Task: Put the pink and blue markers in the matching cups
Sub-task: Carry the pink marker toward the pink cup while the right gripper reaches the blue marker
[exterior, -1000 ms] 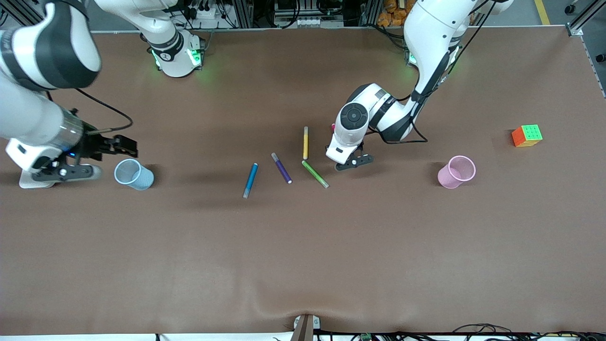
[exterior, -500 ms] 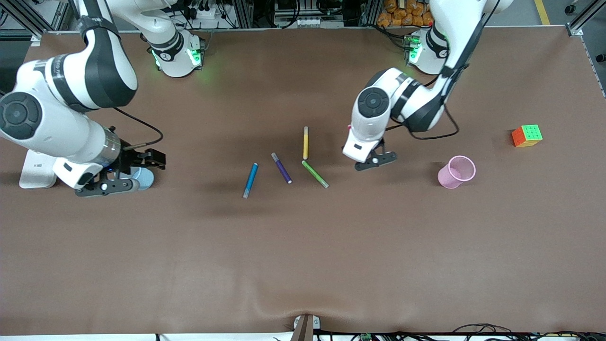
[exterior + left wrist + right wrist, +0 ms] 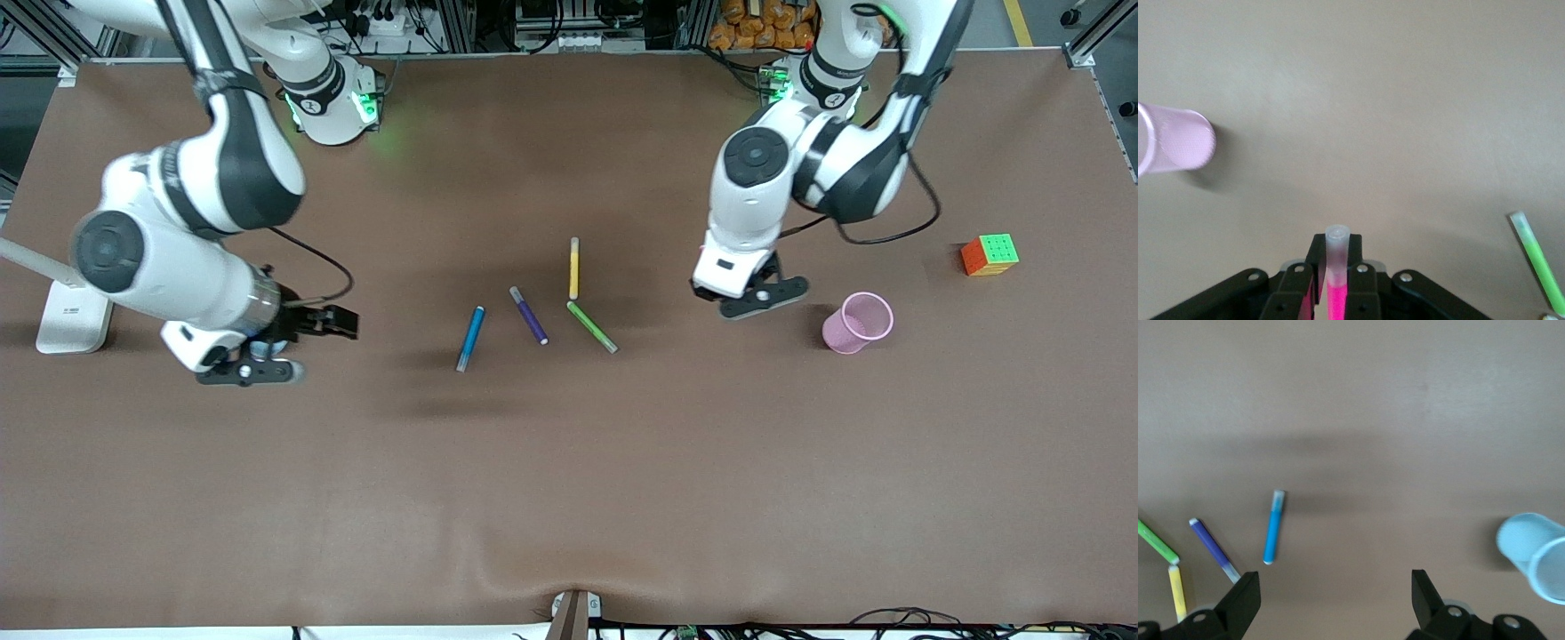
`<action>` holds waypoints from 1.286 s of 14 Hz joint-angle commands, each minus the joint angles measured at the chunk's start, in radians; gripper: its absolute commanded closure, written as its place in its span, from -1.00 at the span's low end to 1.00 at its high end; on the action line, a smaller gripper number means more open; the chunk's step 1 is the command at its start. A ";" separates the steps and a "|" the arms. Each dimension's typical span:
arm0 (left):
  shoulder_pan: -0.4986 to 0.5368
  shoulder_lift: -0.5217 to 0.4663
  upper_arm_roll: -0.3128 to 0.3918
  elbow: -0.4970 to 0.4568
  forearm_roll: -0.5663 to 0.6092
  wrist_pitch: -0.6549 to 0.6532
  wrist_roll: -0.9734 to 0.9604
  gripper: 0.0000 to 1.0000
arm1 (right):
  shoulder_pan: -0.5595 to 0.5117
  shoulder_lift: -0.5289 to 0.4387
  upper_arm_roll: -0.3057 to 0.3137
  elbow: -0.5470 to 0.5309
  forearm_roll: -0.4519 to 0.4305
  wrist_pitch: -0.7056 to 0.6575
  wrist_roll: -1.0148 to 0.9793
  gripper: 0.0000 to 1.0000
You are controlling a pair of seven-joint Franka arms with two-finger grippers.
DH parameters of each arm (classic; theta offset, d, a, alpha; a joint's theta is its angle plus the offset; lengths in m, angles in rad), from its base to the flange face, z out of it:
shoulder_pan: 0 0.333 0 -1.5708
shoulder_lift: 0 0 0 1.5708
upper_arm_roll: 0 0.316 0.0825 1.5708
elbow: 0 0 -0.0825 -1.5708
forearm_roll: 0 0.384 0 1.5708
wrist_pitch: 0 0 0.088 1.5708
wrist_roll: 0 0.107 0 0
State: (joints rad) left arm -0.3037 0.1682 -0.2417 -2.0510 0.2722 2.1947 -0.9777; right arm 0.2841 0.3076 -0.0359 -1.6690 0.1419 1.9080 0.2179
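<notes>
My left gripper (image 3: 754,300) is shut on the pink marker (image 3: 1336,297), whose pale cap sticks out past the fingers; it is over the table between the pen cluster and the pink cup (image 3: 858,323). That cup also shows in the left wrist view (image 3: 1175,139). The blue marker (image 3: 470,338) lies flat on the table, also in the right wrist view (image 3: 1273,527). My right gripper (image 3: 247,368) is open and empty (image 3: 1333,587). It hides the blue cup in the front view; the cup shows in the right wrist view (image 3: 1535,557).
A purple pen (image 3: 528,315), a yellow pen (image 3: 574,268) and a green pen (image 3: 591,326) lie beside the blue marker. A colour cube (image 3: 989,254) sits near the left arm's end. A white block (image 3: 71,316) sits at the right arm's end.
My left gripper has carried the pink marker away from the pens toward the pink cup. My right gripper has moved from beside the blue cup to over it, toward the blue marker.
</notes>
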 commanded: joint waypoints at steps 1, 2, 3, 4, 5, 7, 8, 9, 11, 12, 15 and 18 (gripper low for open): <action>0.046 -0.065 -0.008 -0.054 0.021 -0.003 0.069 1.00 | 0.053 0.050 -0.007 0.017 0.010 0.055 0.102 -1.00; 0.078 -0.073 -0.008 -0.060 0.031 0.005 0.112 1.00 | 0.066 0.068 -0.007 0.018 0.010 0.080 0.121 -1.00; 0.113 -0.084 -0.010 -0.069 0.062 0.011 0.167 1.00 | 0.079 0.082 -0.007 0.018 0.008 0.100 0.136 -1.00; 0.123 -0.097 -0.011 -0.075 0.079 0.017 0.197 1.00 | 0.090 0.100 -0.007 0.018 0.008 0.115 0.141 -1.00; 0.127 -0.110 -0.010 -0.081 0.082 0.023 0.211 1.00 | 0.098 0.116 -0.007 0.018 0.007 0.127 0.144 -1.00; 0.164 -0.124 -0.010 -0.081 0.082 0.025 0.264 1.00 | 0.115 0.151 -0.007 0.017 0.008 0.170 0.147 -1.00; 0.194 -0.127 -0.011 -0.083 0.084 0.039 0.314 1.00 | 0.124 0.172 -0.007 0.017 0.007 0.199 0.170 -1.00; 0.228 -0.140 -0.011 -0.093 0.082 0.059 0.374 1.00 | 0.139 0.192 -0.007 0.015 0.005 0.230 0.204 -1.00; 0.273 -0.150 -0.011 -0.121 0.082 0.108 0.456 1.00 | 0.173 0.226 -0.009 0.015 -0.004 0.262 0.264 -1.00; 0.299 -0.150 -0.011 -0.124 0.084 0.122 0.473 1.00 | 0.184 0.237 -0.009 0.014 -0.004 0.266 0.273 -1.00; 0.388 -0.162 -0.010 -0.190 0.084 0.261 0.614 1.00 | 0.199 0.272 -0.009 0.011 -0.004 0.278 0.305 -1.00; 0.458 -0.159 -0.010 -0.244 0.163 0.390 0.674 1.00 | 0.221 0.307 -0.009 -0.021 -0.004 0.324 0.313 -1.00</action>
State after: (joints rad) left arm 0.1126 0.0484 -0.2413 -2.2350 0.3781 2.5230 -0.3245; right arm 0.4854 0.5935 -0.0360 -1.6735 0.1408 2.1936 0.5056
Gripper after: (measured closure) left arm 0.833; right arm 0.000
